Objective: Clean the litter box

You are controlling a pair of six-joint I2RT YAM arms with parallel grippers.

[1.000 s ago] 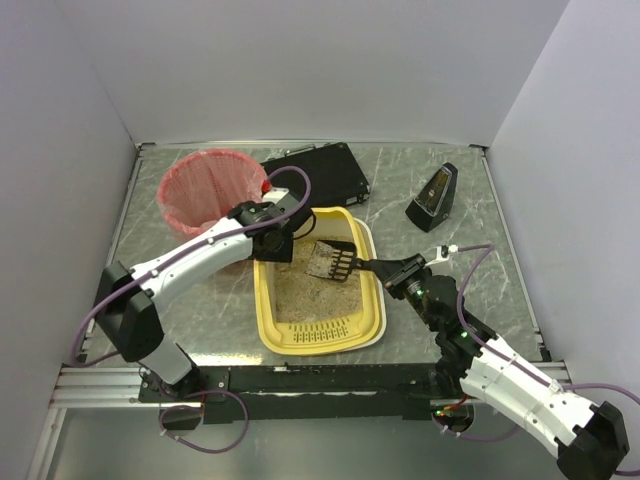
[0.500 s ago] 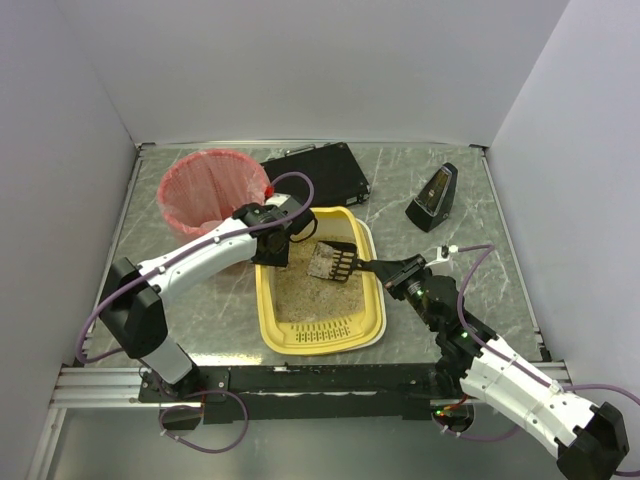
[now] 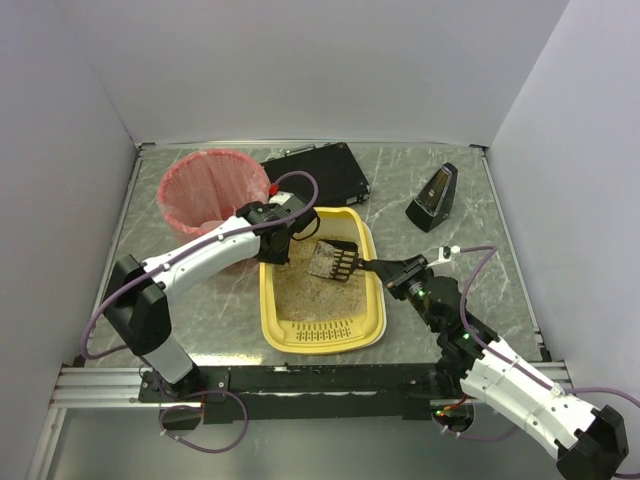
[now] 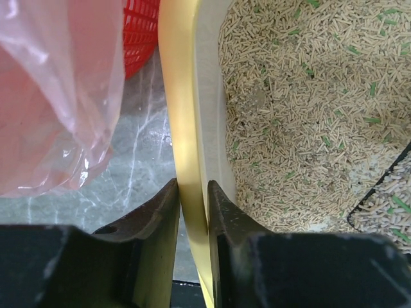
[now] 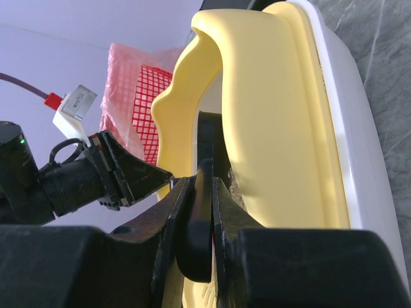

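Handling note: litter box, mid-table just beside the pink-lined red mesh bin, is stiff, glossy yellow plastic with rounded corners. It is likely heavy with loose beige pellet litter, so you take it best by the rolled rim. Left gripper fingers pinch that rim on the bin side. Right gripper fingers are pressed on the handle of the black slotted scoop, which sits loaded over the litter.
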